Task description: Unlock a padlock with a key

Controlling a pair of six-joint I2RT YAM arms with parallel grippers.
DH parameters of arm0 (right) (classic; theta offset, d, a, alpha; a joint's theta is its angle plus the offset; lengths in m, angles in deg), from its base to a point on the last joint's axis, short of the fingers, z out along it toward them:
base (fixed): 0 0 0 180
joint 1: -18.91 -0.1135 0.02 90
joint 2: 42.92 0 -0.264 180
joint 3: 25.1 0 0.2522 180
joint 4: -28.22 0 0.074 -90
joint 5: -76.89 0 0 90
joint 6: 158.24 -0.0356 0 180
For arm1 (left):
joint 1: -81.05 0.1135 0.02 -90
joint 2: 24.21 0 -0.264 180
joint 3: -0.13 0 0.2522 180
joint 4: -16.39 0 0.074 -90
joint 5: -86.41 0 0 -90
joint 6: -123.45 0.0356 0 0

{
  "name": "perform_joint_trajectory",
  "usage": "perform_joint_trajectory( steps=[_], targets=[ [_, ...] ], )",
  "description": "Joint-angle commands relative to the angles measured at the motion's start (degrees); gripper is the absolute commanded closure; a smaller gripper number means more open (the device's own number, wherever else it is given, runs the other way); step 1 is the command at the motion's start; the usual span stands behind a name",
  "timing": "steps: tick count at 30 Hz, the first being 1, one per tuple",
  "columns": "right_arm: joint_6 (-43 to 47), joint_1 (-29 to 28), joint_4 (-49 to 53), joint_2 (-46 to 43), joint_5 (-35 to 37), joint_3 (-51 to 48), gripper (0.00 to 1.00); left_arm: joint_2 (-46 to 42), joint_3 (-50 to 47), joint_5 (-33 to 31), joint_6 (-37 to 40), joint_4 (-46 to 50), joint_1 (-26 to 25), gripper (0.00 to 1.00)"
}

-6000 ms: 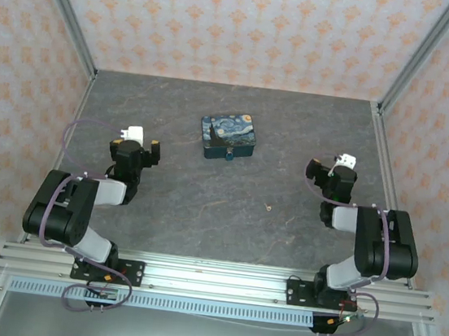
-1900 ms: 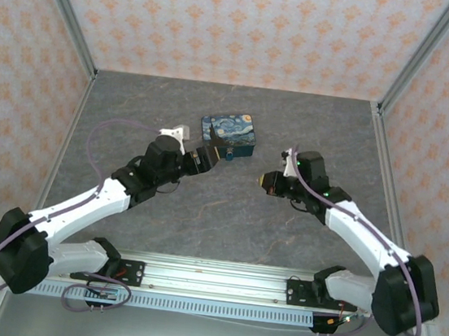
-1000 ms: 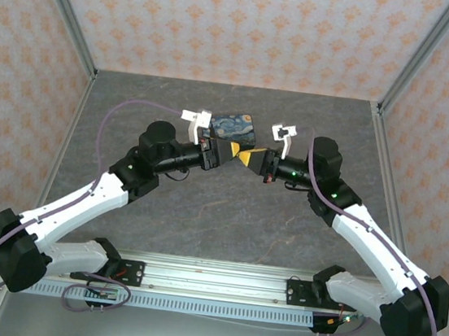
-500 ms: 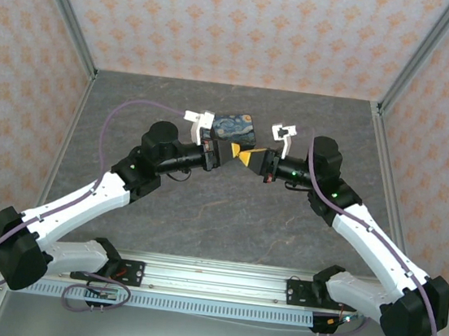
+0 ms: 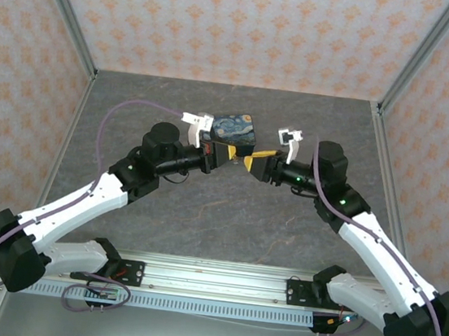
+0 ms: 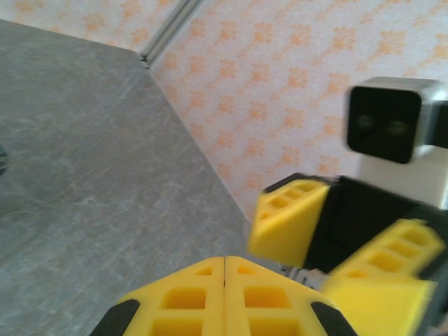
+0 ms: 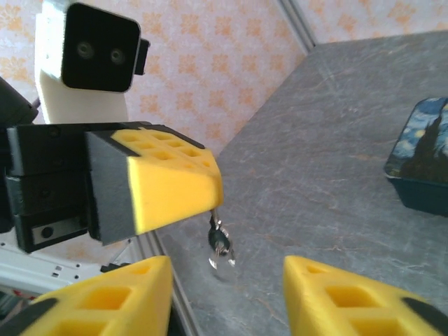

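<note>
Hold the key [image 7: 220, 243], a small metal sliver dangling above the worktop [image 5: 203, 206], firmly in the shut left tool [image 7: 212, 198]. Pull the right tool [image 7: 224, 271], spread apart and empty, straight back without brushing it. Mind the tin [image 5: 236, 126] just behind; swing through open room toward the bases. Look for the padlock by the tin; too small to tell here.

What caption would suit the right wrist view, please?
Left gripper pinching the key, facing the open-jawed right gripper.
</note>
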Motion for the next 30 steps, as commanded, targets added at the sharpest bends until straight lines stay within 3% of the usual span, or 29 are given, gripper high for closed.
perform_joint_trajectory(
  steps=[1, 9, 22, 30],
  targets=[
    [3.1, -0.2, 1.9, -2.1, 2.9, 2.5, 0.48, -1.7, 2.6, -2.6, 4.3, 4.4, -0.5, 1.00],
    [-4.0, -0.2, -7.1, 4.2, -6.1, 1.7, 0.46, -1.2, 1.8, -1.2, 2.0, -0.1, -0.5, 1.00],
    [-5.8, -2.5, -10.2, 7.9, -8.5, 1.1, 0.51, -1.3, 1.4, -1.1, 0.5, -2.1, -0.6, 1.00],
    [-5.5, -2.9, -10.0, 9.1, -8.1, 1.6, 0.59, -1.3, 1.5, -1.2, 0.3, -2.1, -0.6, 1.00]
  ],
)
